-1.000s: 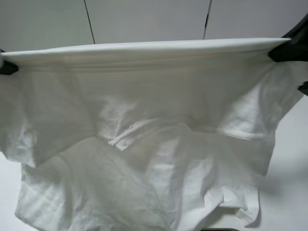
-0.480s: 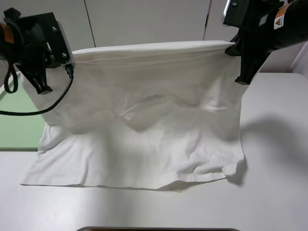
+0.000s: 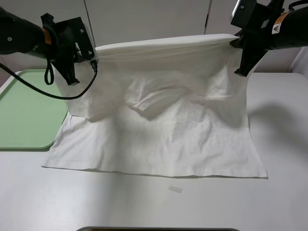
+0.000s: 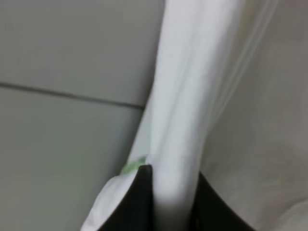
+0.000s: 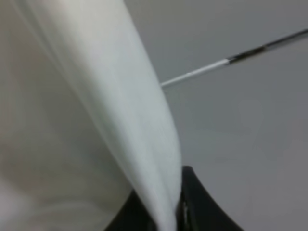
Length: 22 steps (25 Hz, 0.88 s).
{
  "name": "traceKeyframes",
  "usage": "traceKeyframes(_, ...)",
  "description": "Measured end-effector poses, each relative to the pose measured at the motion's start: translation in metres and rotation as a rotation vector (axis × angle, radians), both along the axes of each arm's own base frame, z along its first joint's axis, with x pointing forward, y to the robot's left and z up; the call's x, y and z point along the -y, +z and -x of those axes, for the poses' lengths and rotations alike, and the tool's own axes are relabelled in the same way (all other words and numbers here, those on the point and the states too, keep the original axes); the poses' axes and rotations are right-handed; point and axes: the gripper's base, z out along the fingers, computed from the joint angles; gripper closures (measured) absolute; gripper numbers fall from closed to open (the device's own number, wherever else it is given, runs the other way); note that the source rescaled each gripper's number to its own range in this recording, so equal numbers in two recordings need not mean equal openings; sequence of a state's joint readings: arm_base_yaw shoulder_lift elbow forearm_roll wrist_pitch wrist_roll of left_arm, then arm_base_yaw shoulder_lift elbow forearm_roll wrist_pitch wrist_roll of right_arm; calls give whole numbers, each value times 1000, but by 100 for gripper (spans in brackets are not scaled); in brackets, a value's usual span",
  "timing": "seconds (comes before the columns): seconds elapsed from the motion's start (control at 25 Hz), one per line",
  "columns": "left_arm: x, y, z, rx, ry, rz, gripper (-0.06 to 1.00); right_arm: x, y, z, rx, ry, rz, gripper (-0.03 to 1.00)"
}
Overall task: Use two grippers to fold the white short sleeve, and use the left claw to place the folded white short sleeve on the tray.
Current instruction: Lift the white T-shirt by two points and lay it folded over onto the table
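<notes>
The white short sleeve [image 3: 168,130] hangs from its top edge, stretched between my two grippers above the table, while its lower half lies spread on the tabletop. My left gripper [image 3: 91,55] is shut on the top left corner, and the cloth [image 4: 183,120] runs out from between its black fingers [image 4: 142,202]. At the top right corner my right gripper [image 3: 237,42] is shut on the fabric [image 5: 120,106], beside its dark finger [image 5: 195,204]. The light green tray [image 3: 24,113] sits at the left, partly under the left arm.
A small pale scrap [image 3: 175,189] lies on the white table in front of the shirt's hem. A black cable [image 3: 48,91] loops from the left arm over the tray. A dark object's edge [image 3: 159,229] shows at the table's front edge. Grey wall panels stand behind.
Both grippers have carried the held edge back from the camera and lower. The shirt's lower half has settled flatter on the table, uncovering the scrap, and more of the tray shows.
</notes>
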<state>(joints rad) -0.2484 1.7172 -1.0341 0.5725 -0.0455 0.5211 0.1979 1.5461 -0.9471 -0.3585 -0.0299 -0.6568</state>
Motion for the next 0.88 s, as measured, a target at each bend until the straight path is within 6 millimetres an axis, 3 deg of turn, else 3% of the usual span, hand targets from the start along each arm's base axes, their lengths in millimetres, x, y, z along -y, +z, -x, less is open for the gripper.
traceKeyframes(0.16, 7, -5, -23, 17, -8, 9, 93, 12, -3, -8, 40, -21, -13, 95)
traceKeyframes(0.32, 9, -5, -31, 25, -10, 11, 93, 16, -7, -12, 45, -25, -15, 95)
traceKeyframes(0.52, 16, -10, -24, -45, 6, -37, 93, 13, -7, -9, 17, -25, -3, 95)
traceKeyframes(0.88, 26, -22, -8, -232, 89, -75, 93, 2, -19, 10, -222, -61, 63, 95)
